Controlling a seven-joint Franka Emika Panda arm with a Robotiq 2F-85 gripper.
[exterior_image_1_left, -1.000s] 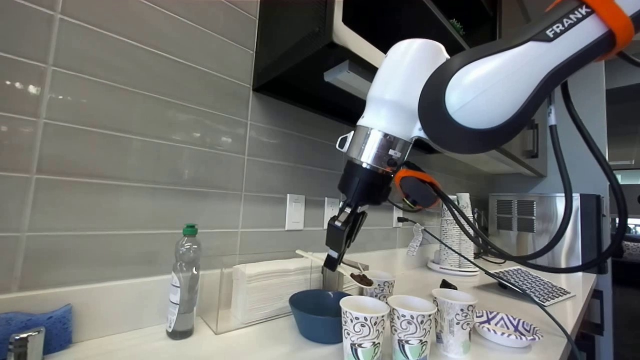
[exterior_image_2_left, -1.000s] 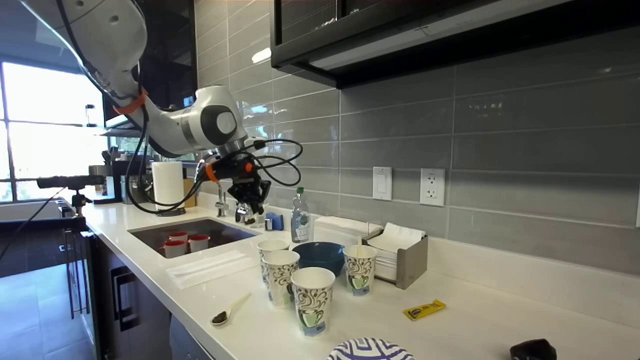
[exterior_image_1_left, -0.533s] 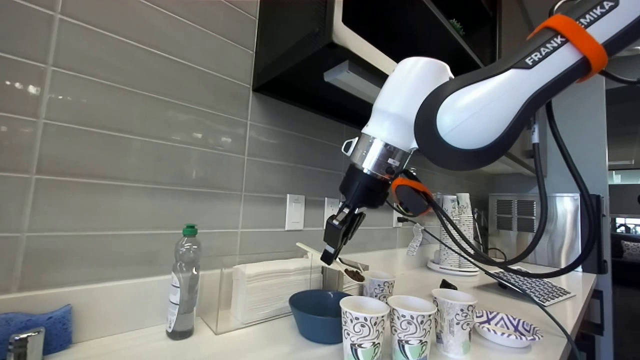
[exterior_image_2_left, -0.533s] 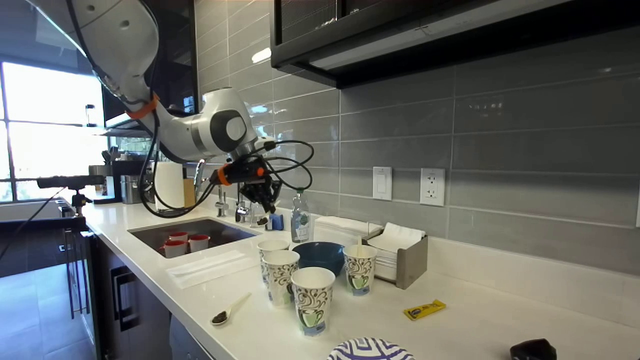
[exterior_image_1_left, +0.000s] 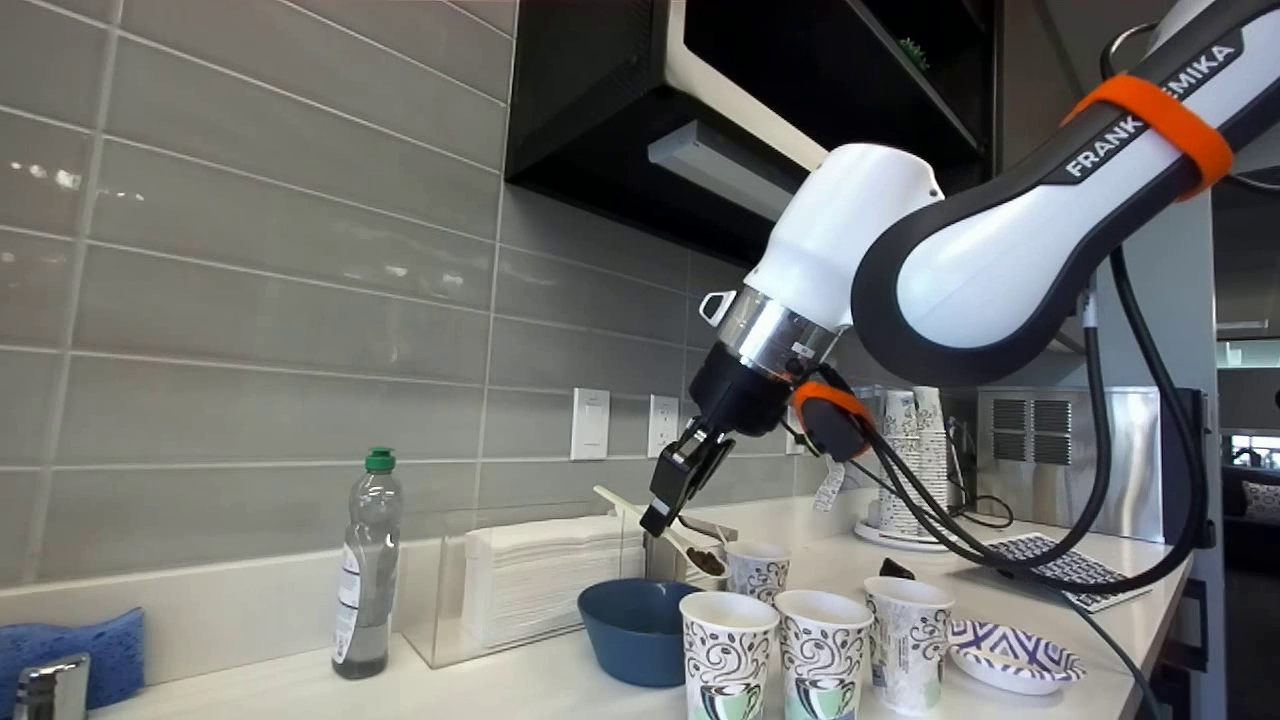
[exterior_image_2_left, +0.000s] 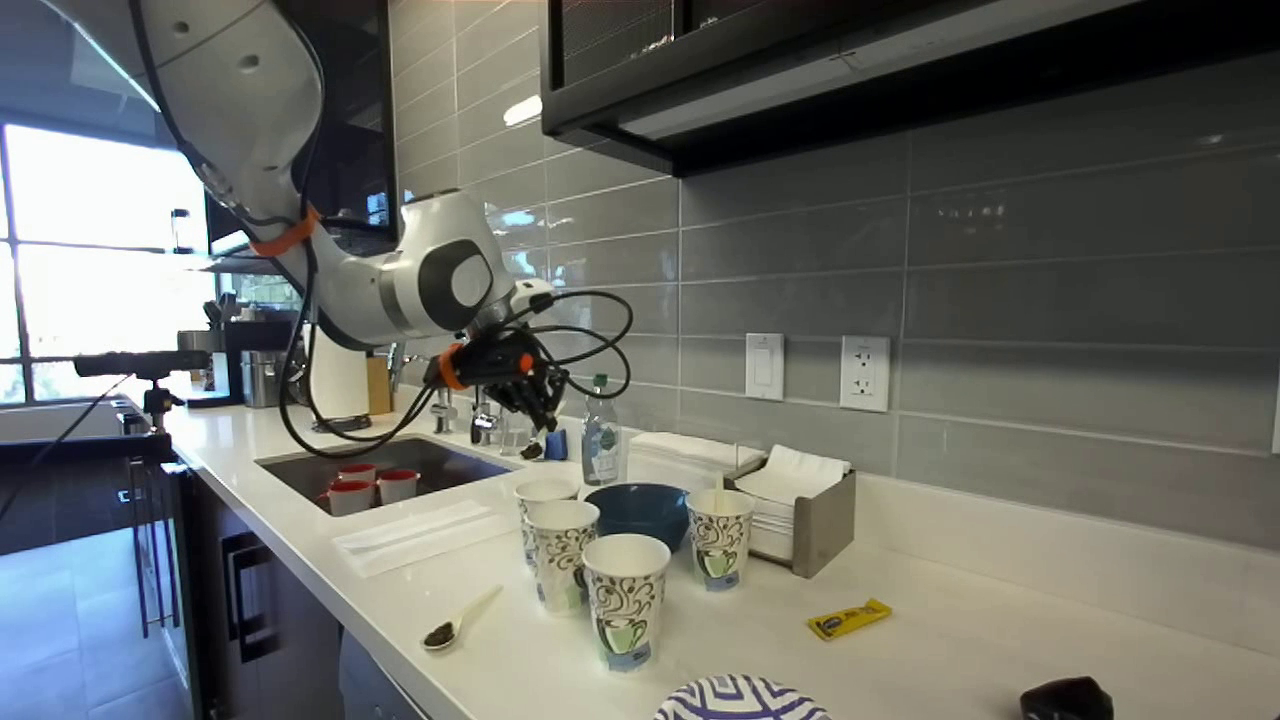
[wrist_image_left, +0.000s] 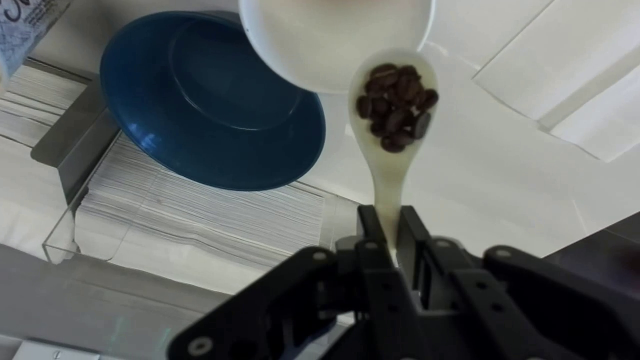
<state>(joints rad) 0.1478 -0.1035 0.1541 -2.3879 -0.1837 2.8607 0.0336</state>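
Black gripper (wrist_image_left: 388, 225) on the one arm here, clenched on the handle of a spoon (wrist_image_left: 387, 180), pads pressed to both sides. Spoon runs straight out from the fingertips: head at 12 o'clock in the wrist view, long axis in line with the fingers. In an exterior view that axis slants, handle end up at 10 o'clock from the grip, head down at 4, well above the counter (exterior_image_1_left: 520, 690).

Look of it: pale cream, oval head tapering to a slim neck, open side up, level enough to keep its load. That load: beans (wrist_image_left: 397, 107), dark brown, probably coffee, heaped, a couple at the right-hand rim.

Just past the head, at 11 o'clock from it: paper cup (wrist_image_left: 320, 65), white inside, part of its rim hidden by the spoon. How far below the spoon it stands, cannot tell. At 10 from the fingertips, blue bowl (wrist_image_left: 220, 155), close beside the cup. At 9, napkins (wrist_image_left: 225, 220), white, stacked.

Farthest noted: second spoon (exterior_image_2_left: 464, 617), in an exterior view at 7 o'clock from the gripper, on the counter, handle toward 2; something dark in its head, too small to tell.
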